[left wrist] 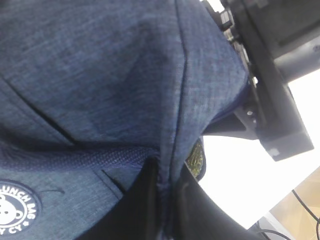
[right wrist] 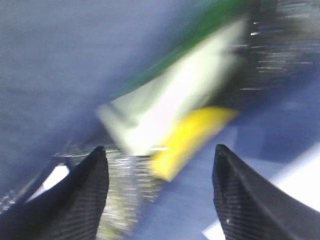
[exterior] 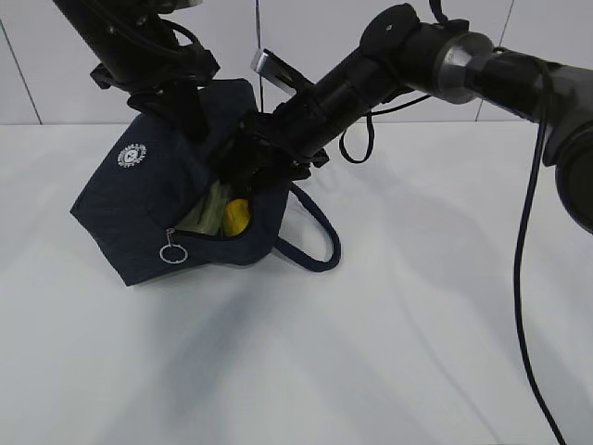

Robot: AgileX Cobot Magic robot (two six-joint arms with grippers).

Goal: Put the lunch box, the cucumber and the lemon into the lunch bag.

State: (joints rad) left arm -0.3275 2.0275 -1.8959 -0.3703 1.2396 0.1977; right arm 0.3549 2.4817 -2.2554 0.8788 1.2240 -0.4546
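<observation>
The navy lunch bag is tilted on the table with its mouth open to the right. My left gripper is shut on a fold of the bag's fabric and holds its top up. My right gripper is open and empty at the mouth. Inside lie the lunch box's pale green lid and the yellow lemon. In the blurred right wrist view, the lid and the lemon lie just ahead of the fingertips. A dark green strip above the lid may be the cucumber.
The zipper's ring pull hangs at the bag's front corner, and a loop handle lies on the white table to the right. The round white logo faces the camera. A black cable hangs at the right.
</observation>
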